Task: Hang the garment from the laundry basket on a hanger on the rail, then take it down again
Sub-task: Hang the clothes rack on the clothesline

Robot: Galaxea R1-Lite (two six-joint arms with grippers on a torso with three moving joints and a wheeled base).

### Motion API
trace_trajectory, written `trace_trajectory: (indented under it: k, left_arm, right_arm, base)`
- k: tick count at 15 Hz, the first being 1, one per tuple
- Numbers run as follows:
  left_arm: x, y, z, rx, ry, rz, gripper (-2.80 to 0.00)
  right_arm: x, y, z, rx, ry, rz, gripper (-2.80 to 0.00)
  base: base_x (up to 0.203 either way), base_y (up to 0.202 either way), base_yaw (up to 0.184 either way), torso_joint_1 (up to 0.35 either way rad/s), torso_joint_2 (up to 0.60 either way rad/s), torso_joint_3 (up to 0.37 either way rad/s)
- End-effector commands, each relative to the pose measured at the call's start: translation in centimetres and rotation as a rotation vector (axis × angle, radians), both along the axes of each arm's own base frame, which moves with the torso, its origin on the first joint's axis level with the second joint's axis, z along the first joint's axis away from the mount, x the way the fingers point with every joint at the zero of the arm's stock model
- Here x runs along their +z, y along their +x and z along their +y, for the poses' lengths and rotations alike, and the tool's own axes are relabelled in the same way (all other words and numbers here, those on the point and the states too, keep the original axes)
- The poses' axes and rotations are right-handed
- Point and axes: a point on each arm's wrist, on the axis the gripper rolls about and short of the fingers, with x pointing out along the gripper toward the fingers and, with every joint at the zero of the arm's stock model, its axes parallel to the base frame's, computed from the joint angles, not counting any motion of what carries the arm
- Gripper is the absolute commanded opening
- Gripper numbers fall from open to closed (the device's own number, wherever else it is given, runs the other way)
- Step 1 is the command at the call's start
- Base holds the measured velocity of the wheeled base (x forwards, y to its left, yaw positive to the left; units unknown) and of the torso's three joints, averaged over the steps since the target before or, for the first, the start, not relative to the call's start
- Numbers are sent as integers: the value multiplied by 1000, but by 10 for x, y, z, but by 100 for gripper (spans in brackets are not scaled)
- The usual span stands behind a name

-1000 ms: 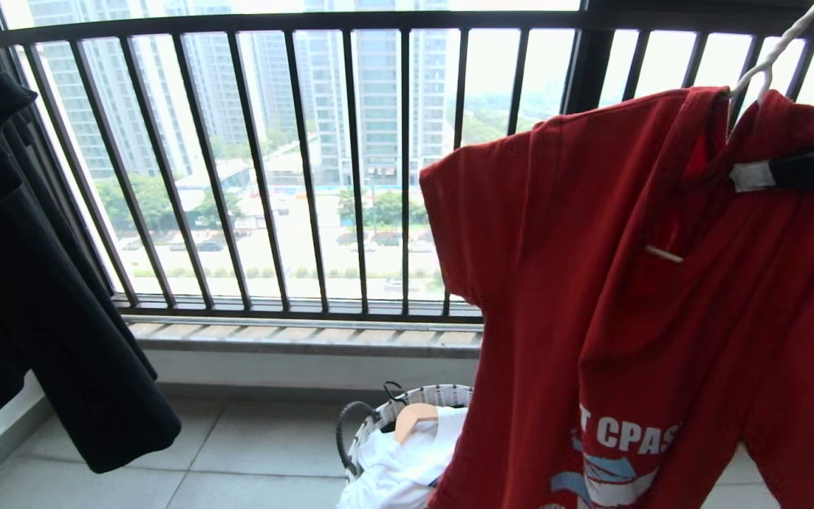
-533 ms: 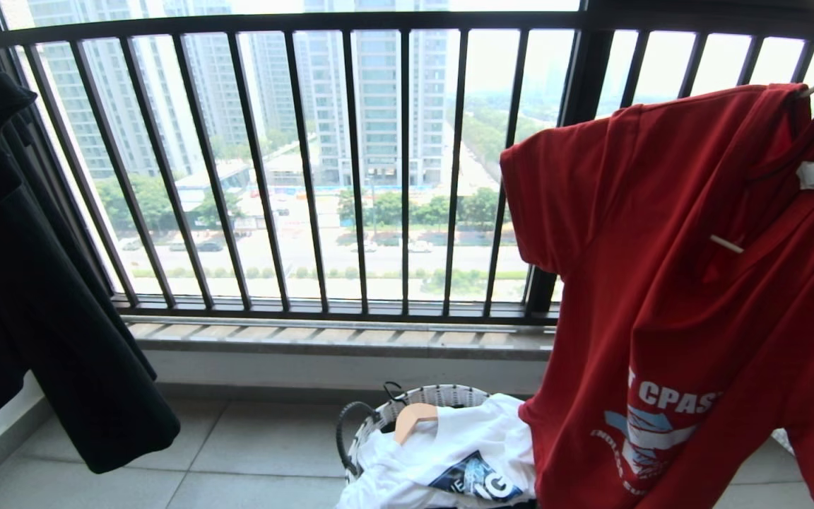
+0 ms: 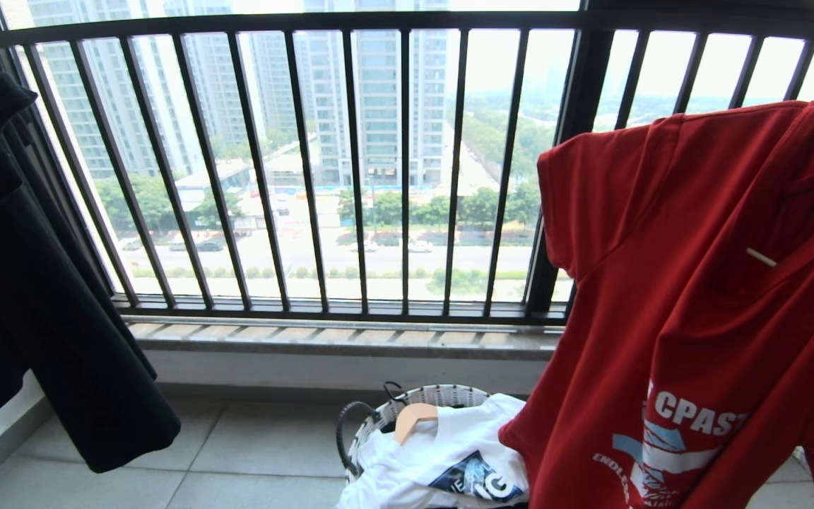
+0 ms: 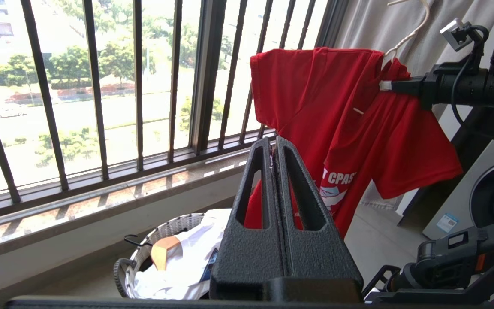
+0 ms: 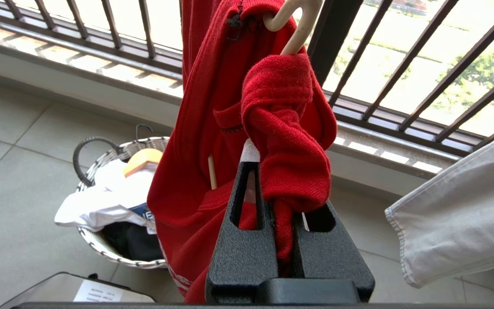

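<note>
One tool does the holding: the right tool [image 5: 287, 240] is pinched tight on a bunched fold of the red T-shirt [image 3: 697, 283] by its collar, with the hanger [image 5: 292, 25] threaded through the neck. The shirt hangs in the air to the right of the laundry basket [image 3: 414, 403], in front of the window railing [image 3: 350, 162]. I'd worry the cloth slides off the thin hanger, since mostly fabric seems gripped. The left tool [image 4: 272, 148], fingers pressed together and empty, sits low; its camera shows the hanger's hook and the right arm.
</note>
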Motion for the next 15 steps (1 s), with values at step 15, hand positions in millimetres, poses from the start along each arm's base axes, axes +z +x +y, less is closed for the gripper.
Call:
trace_trajectory:
  k: [15]
  left_arm:
    - [-10, 33, -20, 392, 211, 68, -280]
  right_arm:
    - [-11, -49, -16, -61, 7, -62, -280]
  base:
    - [0, 0, 0, 6, -54, -72]
